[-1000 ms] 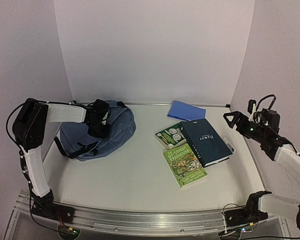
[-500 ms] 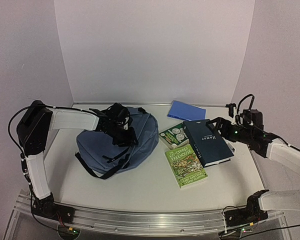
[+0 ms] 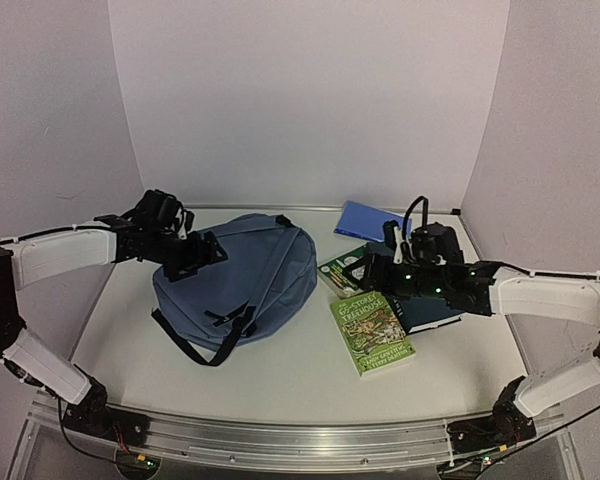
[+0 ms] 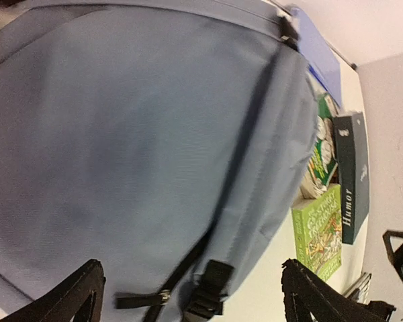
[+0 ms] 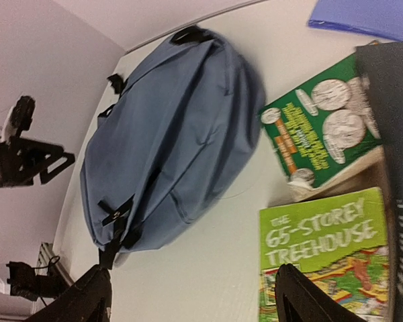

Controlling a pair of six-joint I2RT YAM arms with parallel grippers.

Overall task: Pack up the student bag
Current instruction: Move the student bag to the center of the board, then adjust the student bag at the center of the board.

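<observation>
Because the student bag (image 3: pixel 255 270) lay flat on the bench (image 3: pixel 280 375), below and ahead of the spread, empty left claw (image 3: pixel 212 250) with no opening showing, a book carried over would have had nowhere to go. The right claw (image 3: pixel 352 272), also spread and empty, hung over the overlapping books (image 3: pixel 372 335), where a shallow pinch might have dragged two together.

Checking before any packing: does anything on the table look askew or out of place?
Nothing looks spilled or damaged. The student bag lies flat with no opening showing, and a black strap trails off its near side. The dark Humor book sits askew, resting partly on the green coin-cover book.
</observation>
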